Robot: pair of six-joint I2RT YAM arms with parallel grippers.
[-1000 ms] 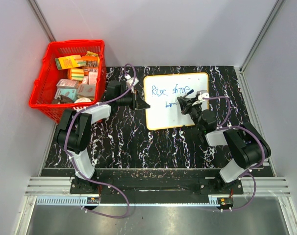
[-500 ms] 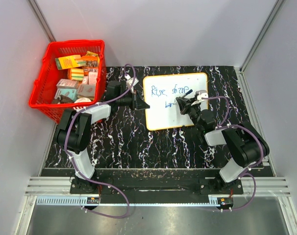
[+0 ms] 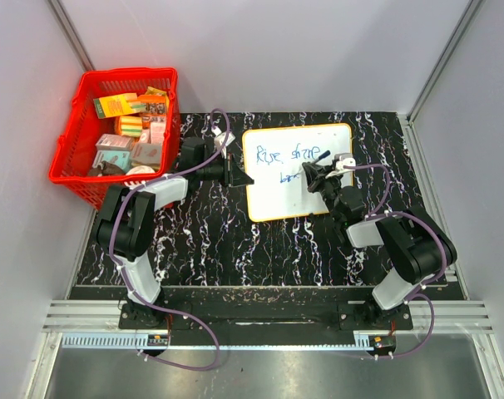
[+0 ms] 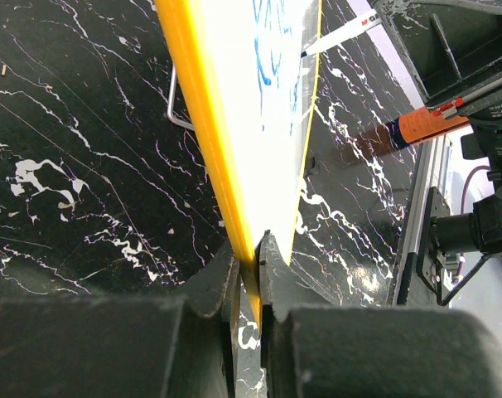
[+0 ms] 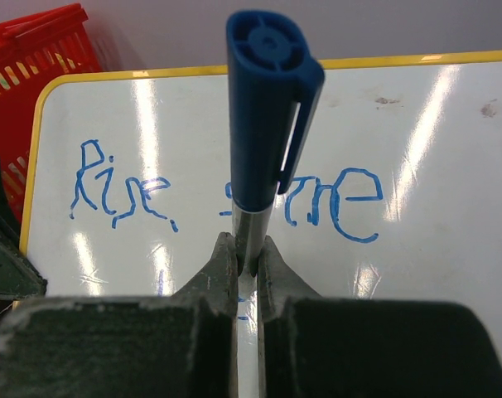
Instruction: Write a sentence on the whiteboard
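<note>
The whiteboard (image 3: pixel 273 195), white with a yellow rim, stands at a slant on the dark marbled table, right of centre. My left gripper (image 3: pixel 245 177) is shut on its left edge; in the left wrist view the yellow rim (image 4: pixel 197 99) runs into the pinched jaws of that gripper (image 4: pixel 251 265). The sentence (image 3: pixel 290 155) is in blue: "Rise shine" on top, with a short start of a second line (image 3: pixel 286 177) below. My right gripper (image 3: pixel 311 177) is shut on a blue-capped marker (image 5: pixel 267 108), cap up, tip hidden below on the board. The blue words (image 5: pixel 334 199) show behind it.
A red basket (image 3: pixel 69 158) full of small boxes stands at the back left, beside the left arm. A thin metal wire loop (image 4: pixel 175 104) sticks out under the board's edge. Grey walls close the table on three sides.
The right gripper and marker shifted very slightly over the second line's start. The left gripper and the board stayed put.
</note>
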